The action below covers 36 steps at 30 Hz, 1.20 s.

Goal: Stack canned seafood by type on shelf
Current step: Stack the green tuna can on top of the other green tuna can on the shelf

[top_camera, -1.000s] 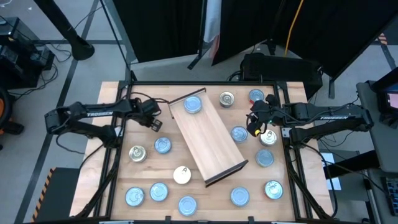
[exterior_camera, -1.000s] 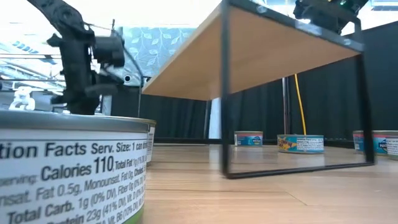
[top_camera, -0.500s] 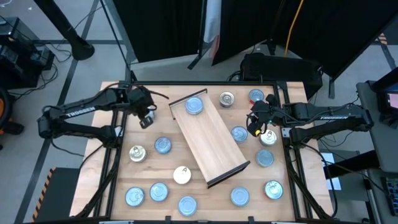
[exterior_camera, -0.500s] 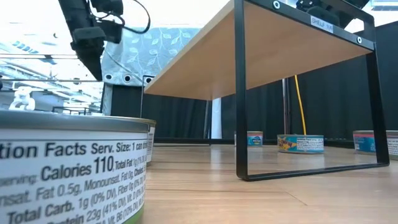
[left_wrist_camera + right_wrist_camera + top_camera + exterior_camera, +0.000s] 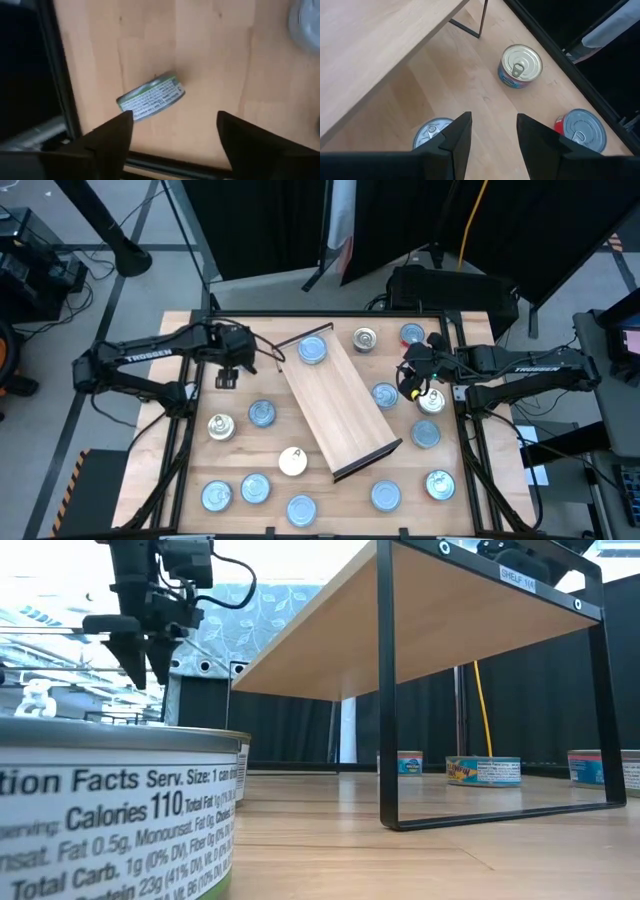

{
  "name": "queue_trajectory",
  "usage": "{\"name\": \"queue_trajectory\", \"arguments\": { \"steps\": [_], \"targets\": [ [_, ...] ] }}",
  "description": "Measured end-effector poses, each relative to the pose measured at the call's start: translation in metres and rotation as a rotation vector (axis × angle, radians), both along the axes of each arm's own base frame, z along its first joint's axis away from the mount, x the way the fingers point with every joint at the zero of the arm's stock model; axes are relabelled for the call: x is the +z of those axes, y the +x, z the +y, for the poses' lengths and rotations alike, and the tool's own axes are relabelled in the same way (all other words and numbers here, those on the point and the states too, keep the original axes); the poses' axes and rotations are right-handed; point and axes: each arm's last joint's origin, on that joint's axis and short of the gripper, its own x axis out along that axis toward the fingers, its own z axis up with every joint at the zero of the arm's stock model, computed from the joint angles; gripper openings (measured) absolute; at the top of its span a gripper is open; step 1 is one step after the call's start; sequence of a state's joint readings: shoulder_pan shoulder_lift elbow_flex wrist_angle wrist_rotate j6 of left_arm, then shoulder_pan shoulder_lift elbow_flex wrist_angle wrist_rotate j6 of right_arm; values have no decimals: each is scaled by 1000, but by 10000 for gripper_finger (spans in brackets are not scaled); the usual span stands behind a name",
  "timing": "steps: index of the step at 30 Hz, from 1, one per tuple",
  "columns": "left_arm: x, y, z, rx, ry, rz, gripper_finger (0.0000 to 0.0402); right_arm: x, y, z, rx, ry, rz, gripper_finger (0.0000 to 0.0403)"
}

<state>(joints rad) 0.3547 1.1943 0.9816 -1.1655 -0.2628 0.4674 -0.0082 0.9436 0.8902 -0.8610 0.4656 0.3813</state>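
The shelf (image 5: pixel 335 405), a light-wood board on thin dark legs (image 5: pixel 385 690), stands slantwise mid-table. One blue-white tin (image 5: pixel 312 350) sits on its far end. Several more tins of canned seafood lie around it on the table, among them a silver-topped one (image 5: pixel 220 427) and a cream one (image 5: pixel 292 461). My left gripper (image 5: pixel 225 377) hangs open, high above the table left of the shelf, fingers pointing down (image 5: pixel 142 655). Below it lies a green-labelled tin (image 5: pixel 152 97). My right gripper (image 5: pixel 413 385) stands open over bare table right of the shelf (image 5: pixel 492 120), holding nothing.
Near my right gripper lie a pull-tab tin with a blue label (image 5: pixel 520 65), a grey-topped red tin (image 5: pixel 580 130) and a blue-white tin (image 5: pixel 432 132). A row of tins lines the table's near edge (image 5: pixel 302 508). A dark frame (image 5: pixel 180 430) borders the table.
My left gripper has risen, drifted away from the shelf toward the table's left edge, turned its fingers down and opened. The shelf has shifted a little at its near end and now stands still. My right arm has kept still.
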Motion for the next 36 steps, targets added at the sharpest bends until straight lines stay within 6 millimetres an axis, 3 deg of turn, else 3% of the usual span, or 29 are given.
{"name": "queue_trajectory", "arguments": {
  "steps": [7, 15, 26, 30, 36],
  "targets": [
    [-19, -2, -2, -308, 37, 171, 303, -1, -2, 0, 0, 0, 25, 148],
    [-35, 8, 4, -553, 164, 212, 303, -2, -2, 0, 0, 2, 28, 148],
    [-67, 7, 16, -638, 131, 311, 303, -2, -2, 3, 13, 8, 27, 148],
    [-74, 11, 21, -659, 140, 320, 279, -2, -2, 3, 13, 8, 27, 148],
    [-85, 10, 31, -627, 100, 370, 204, -2, -2, 4, 12, 13, 24, 148]
  ]
}}
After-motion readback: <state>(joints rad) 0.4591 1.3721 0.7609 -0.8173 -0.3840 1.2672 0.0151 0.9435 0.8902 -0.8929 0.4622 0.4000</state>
